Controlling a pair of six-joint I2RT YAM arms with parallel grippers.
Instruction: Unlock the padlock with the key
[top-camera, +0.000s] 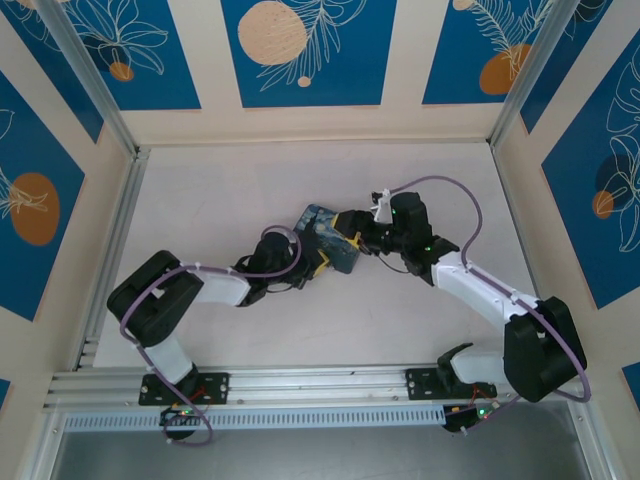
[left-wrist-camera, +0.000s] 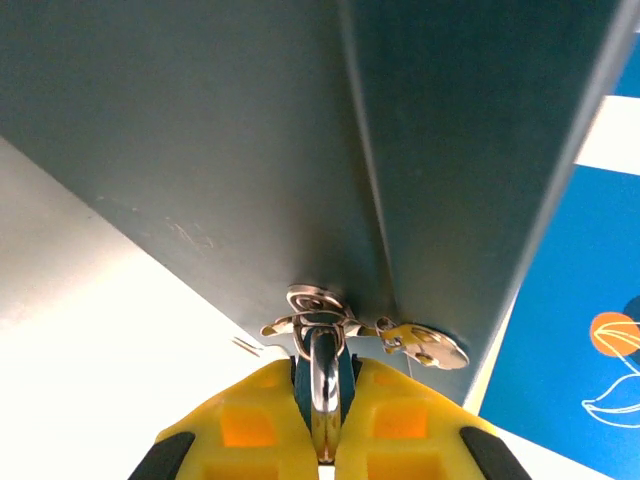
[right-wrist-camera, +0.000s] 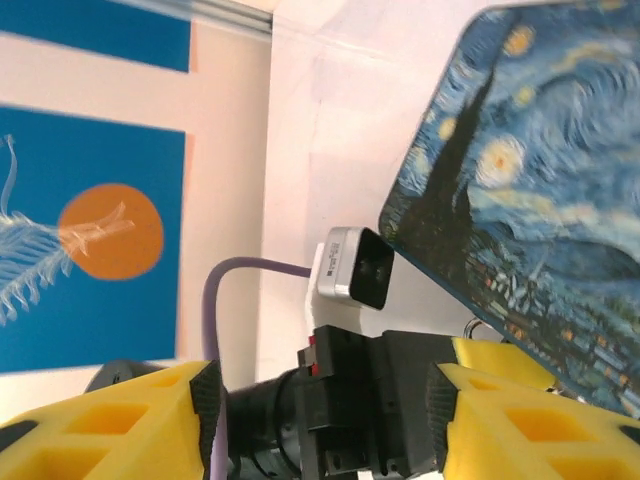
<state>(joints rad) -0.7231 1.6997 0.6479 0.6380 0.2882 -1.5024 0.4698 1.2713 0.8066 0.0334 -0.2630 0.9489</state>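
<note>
In the left wrist view my left gripper (left-wrist-camera: 325, 440) is shut on the tiny silvery-blue padlock (left-wrist-camera: 325, 385). Its shackle runs through a wire hasp (left-wrist-camera: 315, 310) on the dark wall of the painted tin (left-wrist-camera: 250, 150). From above, the left gripper (top-camera: 321, 263) sits at the near corner of the tin (top-camera: 325, 228). My right gripper (top-camera: 352, 242) stands open just right of the tin. Its yellow fingers (right-wrist-camera: 110, 420) are spread wide with nothing held, and the left arm's wrist camera (right-wrist-camera: 355, 265) shows beyond the gap. The key is out of view.
The swirl-painted lid (right-wrist-camera: 540, 180) tilts across the right wrist view. A small metal latch plate (left-wrist-camera: 430, 346) sticks out beside the hasp. Purple cables (top-camera: 455, 190) loop over both arms. Patterned walls (top-camera: 300, 50) and a rail (top-camera: 300, 385) enclose the white table.
</note>
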